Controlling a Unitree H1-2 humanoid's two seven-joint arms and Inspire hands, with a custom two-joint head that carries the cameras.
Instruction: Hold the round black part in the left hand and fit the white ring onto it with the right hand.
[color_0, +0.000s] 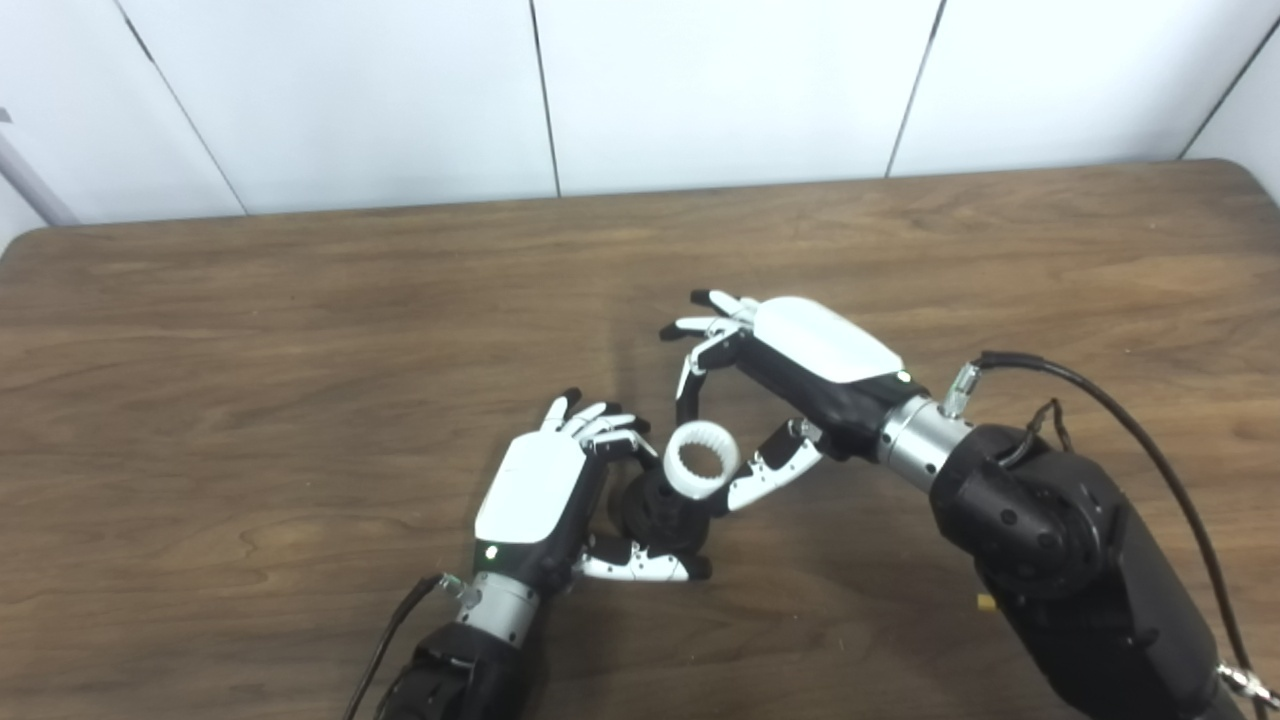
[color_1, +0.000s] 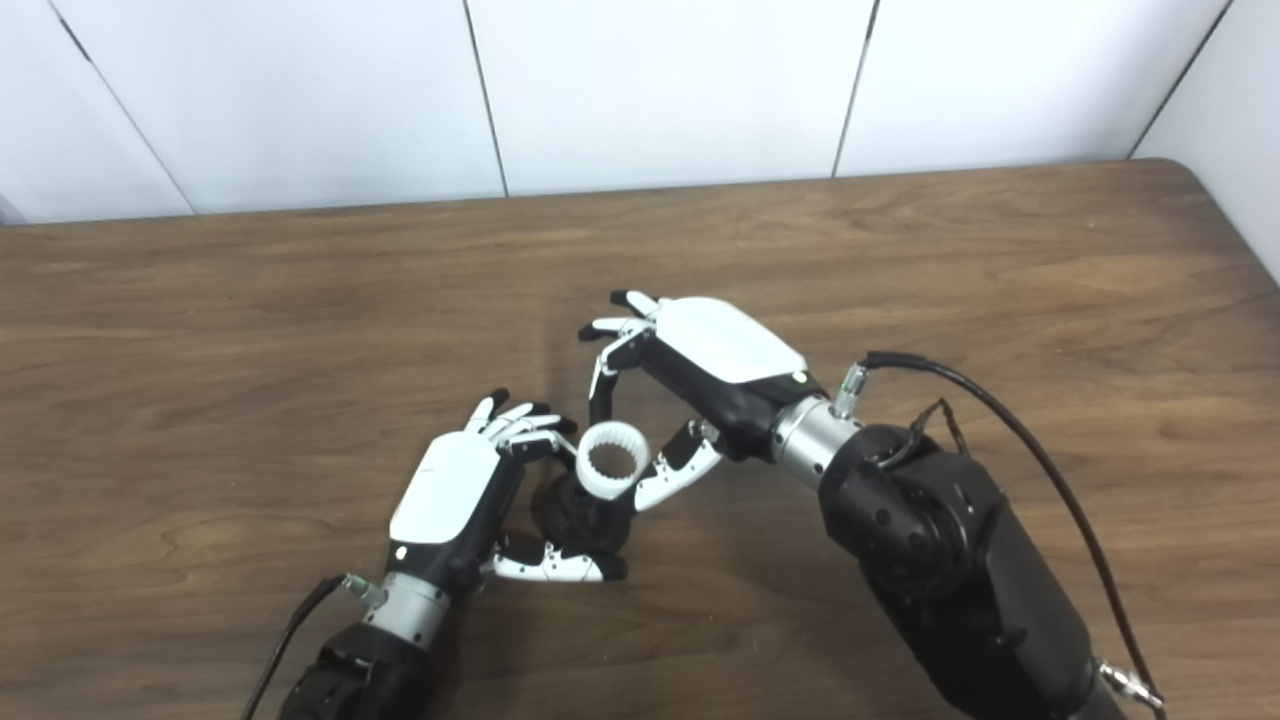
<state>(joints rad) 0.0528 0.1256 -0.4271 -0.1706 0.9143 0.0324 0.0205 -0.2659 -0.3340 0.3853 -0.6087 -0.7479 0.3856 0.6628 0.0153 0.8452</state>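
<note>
left hand (color_0: 540, 495) clamps the black part (color_0: 655, 515); right hand (color_0: 790, 385) fingers pinch the white ring (color_0: 702, 460) above it; a tilted ring could jam.

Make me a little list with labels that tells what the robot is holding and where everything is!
Left robot hand: closed around the round black plastic part, just above the table
Right robot hand: pinching the toothed white plastic ring between a finger and the thumb
Ring and part: ring is held above the black part, not yet on it
Surface: brown wooden table
Behind: white panelled wall
</note>
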